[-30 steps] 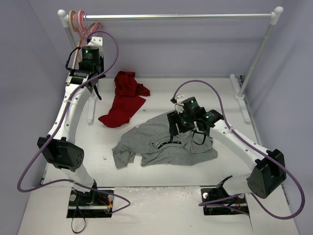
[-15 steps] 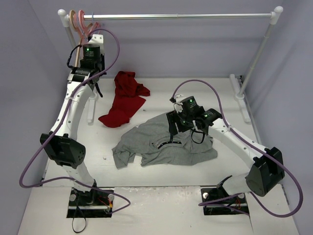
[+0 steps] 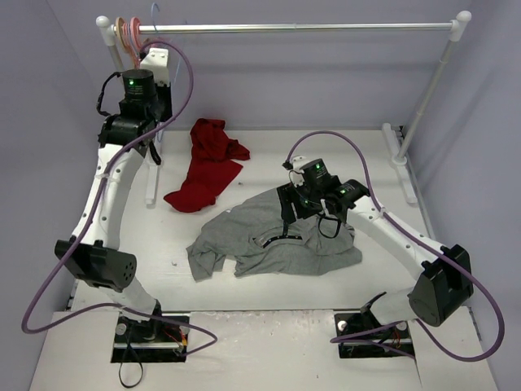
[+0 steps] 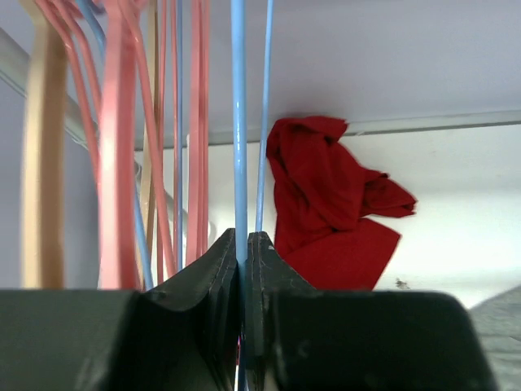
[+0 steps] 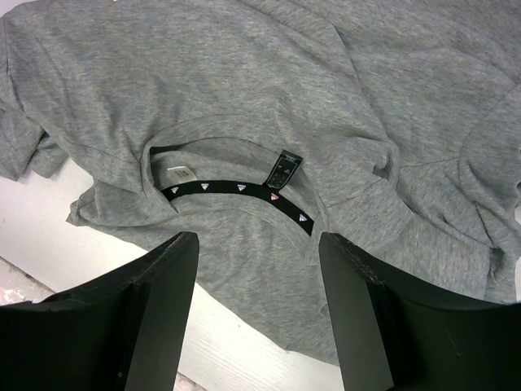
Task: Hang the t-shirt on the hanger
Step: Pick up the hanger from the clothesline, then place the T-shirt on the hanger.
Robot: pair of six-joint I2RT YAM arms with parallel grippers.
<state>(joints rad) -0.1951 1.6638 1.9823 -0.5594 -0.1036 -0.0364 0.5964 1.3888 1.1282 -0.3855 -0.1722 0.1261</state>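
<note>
One hanger (image 4: 238, 122) clenched in left claw (image 4: 242, 241) | right claw (image 5: 256, 273) released over t-shirt (image 5: 244, 90)

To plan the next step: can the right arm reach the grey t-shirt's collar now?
Probably yes. The right end effector hovers open above the t-shirt, and the collar lies uncovered right below it; nothing seems to block the way down.

Lavender walls (image 3: 326, 81), white table (image 3: 269, 301)

The white table (image 3: 269, 297) bears a rumpled grey t-shirt (image 3: 269, 236); a crumpled red garment (image 3: 210, 167) lies near the t-shirt, towards the far-left.
</note>
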